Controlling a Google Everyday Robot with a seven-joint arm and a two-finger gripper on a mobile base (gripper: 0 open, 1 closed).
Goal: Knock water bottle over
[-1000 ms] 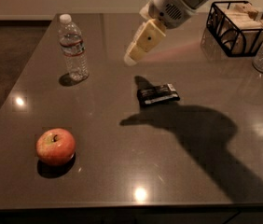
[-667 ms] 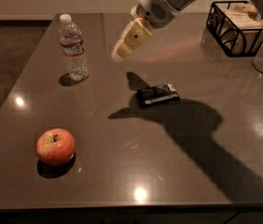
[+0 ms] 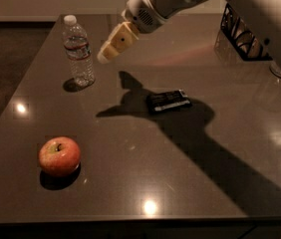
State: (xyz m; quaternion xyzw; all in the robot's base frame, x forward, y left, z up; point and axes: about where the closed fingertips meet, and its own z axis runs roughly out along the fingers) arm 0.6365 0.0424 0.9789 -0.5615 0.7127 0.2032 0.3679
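The water bottle (image 3: 78,51) stands upright at the table's far left; it is clear and ribbed, with a white cap and a red-and-white label band. My gripper (image 3: 104,57) hangs above the table just right of the bottle, at about label height, with a small gap between them. Its tan fingers (image 3: 116,43) point down and left toward the bottle and are wide open, holding nothing.
A red apple (image 3: 59,156) sits near the front left. A dark snack packet (image 3: 168,100) lies mid-table in the arm's shadow. A black wire basket (image 3: 245,34) stands at the far right. The dark table (image 3: 130,173) ends at a front edge below.
The gripper has moved left and slightly down, from above the table's middle to just beside the bottle. The bottle, apple and packet have not moved.
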